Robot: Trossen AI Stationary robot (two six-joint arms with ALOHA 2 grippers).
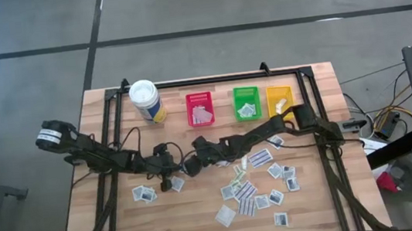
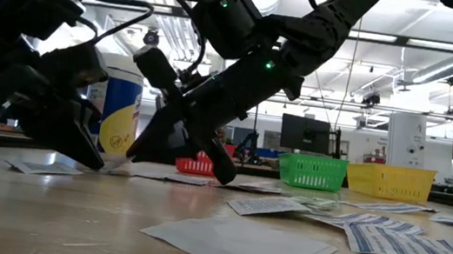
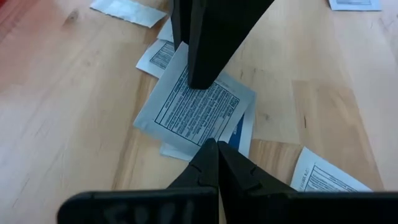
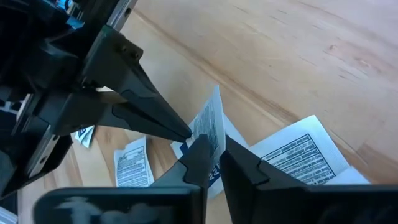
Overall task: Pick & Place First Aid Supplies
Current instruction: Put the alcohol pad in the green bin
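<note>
Two arms meeting over one packet

The right end effector [image 4: 211, 152] pinches a white packet [image 4: 210, 124] standing on edge at the tabletop [image 1: 124, 218] centre; the left end effector [image 4: 183, 134], fully closed, holds its edge too, tip opposite tip.

Grey concrete floor [image 1: 24, 89] with dark seams, wooden table [image 1: 124, 218], ceiling strip lights [image 2: 428, 61], monitor [image 2: 300, 132] behind

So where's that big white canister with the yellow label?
The white canister stands upright at the table's far edge, on the left side seen from above, just left of the red bin.
</note>
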